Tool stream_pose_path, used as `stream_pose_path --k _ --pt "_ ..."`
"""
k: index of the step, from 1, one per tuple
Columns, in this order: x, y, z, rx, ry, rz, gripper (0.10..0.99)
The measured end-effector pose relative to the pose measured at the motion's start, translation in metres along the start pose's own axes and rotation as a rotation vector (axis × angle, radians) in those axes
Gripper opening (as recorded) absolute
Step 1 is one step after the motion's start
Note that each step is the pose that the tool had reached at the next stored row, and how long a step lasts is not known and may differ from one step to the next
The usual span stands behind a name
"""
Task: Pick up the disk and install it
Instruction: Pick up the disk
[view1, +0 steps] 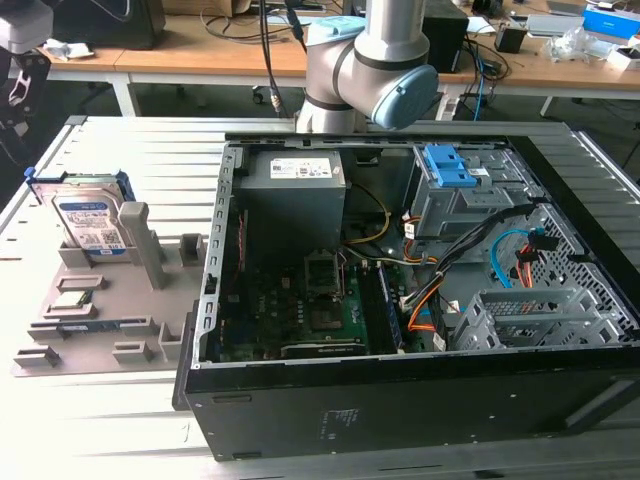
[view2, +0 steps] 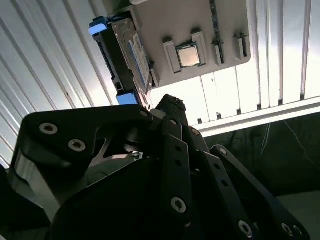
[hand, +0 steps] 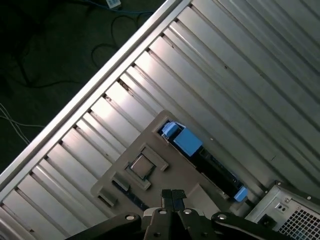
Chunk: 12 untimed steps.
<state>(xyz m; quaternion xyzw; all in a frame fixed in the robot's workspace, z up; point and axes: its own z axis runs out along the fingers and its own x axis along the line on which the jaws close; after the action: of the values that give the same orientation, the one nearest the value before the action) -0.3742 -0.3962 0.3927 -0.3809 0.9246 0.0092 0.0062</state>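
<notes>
Black pincer (hand: 173, 196) links sit closest in both wrist views, the fingertips pressed together with nothing between them, hanging over the grey tray (view1: 140, 310). The disk (view1: 88, 215) stands on edge in a slot at the tray's far corner. It has a silver body, a white-and-blue label on its broad face and a blue plastic carrier frame along its sides. A small square chip (view2: 188, 55) lies flat in a nearby tray pocket. The tray rests on the slatted metal surface (view1: 120, 140), just beside the open computer case (view1: 400, 400) at the exterior view's left.
</notes>
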Motion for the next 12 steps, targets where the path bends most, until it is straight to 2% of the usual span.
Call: stream_pose_path --k 4,11,12 --pt "0.0 0.0 0.0 -0.002 0.0012 -0.092 0.106" --pt "0.0 0.0 0.0 -0.004 0.0024 -0.196 0.106" --pt "0.0 0.0 0.0 -0.004 0.0028 -0.224 0.106"
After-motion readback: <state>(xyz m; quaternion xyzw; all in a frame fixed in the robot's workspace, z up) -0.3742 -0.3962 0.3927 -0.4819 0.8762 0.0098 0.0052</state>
